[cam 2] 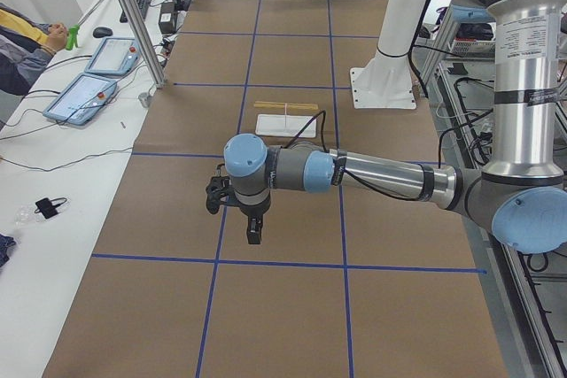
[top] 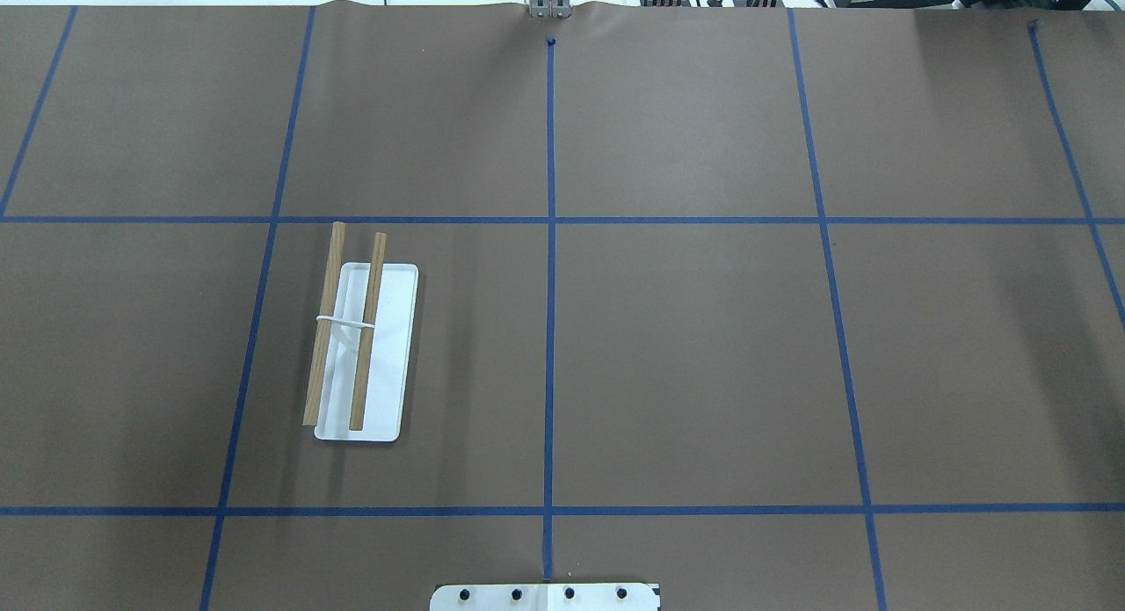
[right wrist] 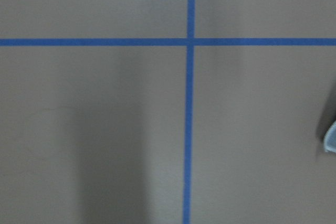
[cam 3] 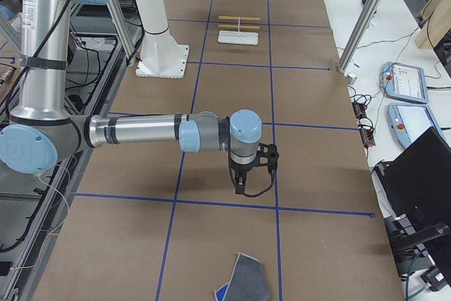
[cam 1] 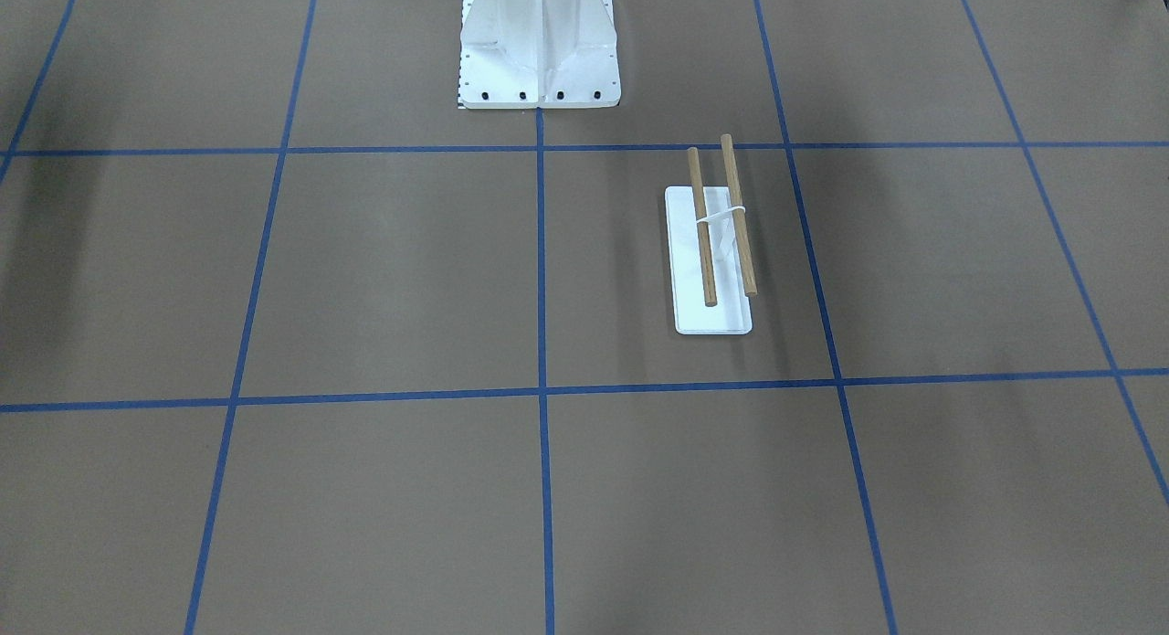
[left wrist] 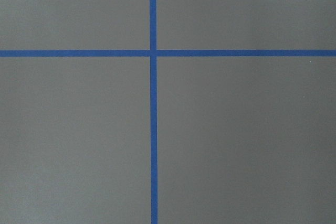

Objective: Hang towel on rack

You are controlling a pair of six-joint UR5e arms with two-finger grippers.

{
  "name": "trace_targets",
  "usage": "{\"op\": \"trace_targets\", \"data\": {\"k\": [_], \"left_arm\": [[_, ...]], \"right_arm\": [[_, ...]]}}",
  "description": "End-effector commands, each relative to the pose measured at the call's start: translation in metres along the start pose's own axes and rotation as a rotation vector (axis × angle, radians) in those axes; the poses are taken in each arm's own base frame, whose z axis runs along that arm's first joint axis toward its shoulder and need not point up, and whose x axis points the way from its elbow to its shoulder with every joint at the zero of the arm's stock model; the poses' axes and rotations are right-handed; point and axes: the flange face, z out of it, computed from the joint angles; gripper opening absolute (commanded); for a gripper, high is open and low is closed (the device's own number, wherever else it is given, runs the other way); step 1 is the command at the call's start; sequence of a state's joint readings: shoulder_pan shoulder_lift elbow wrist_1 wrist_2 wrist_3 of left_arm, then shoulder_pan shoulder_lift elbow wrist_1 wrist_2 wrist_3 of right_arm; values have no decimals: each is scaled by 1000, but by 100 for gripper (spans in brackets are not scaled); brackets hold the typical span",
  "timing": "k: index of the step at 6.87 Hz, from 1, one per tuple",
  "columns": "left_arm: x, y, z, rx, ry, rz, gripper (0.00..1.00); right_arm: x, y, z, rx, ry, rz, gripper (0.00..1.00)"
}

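Observation:
The rack (top: pixel 365 347) stands on the brown table, a white flat base with two wooden dowels, on my left side; it also shows in the front view (cam 1: pixel 712 251) and far off in both side views (cam 2: pixel 285 117) (cam 3: pixel 239 29). The towel (cam 3: pixel 243 280) lies crumpled on the table at my right end, dark grey with a blue patch; its edge shows in the right wrist view (right wrist: pixel 329 135). My left gripper (cam 2: pixel 248 227) and right gripper (cam 3: pixel 243 185) hang above the table, far from rack and towel. I cannot tell whether either is open or shut.
The large white bolted pedestal (cam 1: pixel 539 50) stands at the robot's side of the table (top: pixel 703 347). Blue tape lines grid the brown table cover. Operators' tablets (cam 2: pixel 84 95) and a metal post (cam 3: pixel 366 12) stand along the far side.

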State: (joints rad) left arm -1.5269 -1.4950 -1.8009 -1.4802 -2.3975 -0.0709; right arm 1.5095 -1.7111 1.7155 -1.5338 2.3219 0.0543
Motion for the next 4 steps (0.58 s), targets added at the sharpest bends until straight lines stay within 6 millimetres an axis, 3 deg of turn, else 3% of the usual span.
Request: {"op": "trace_targets", "data": {"k": [1,2,3,4], "left_arm": [[4,-2,-3,8,1,9,98],[3,-2,-3,15,1,14,98],[2,-3,-2,24,0,23,98],[3,-3,-2,25,0,24,98]], "right_arm": [[83,-13,62,-82,102,-55,94],[108,-27,61,-77,107,-15,91],[151,-65,53,-81,93,-18,90],[171,-82,66,-109,80,-2,90]]}}
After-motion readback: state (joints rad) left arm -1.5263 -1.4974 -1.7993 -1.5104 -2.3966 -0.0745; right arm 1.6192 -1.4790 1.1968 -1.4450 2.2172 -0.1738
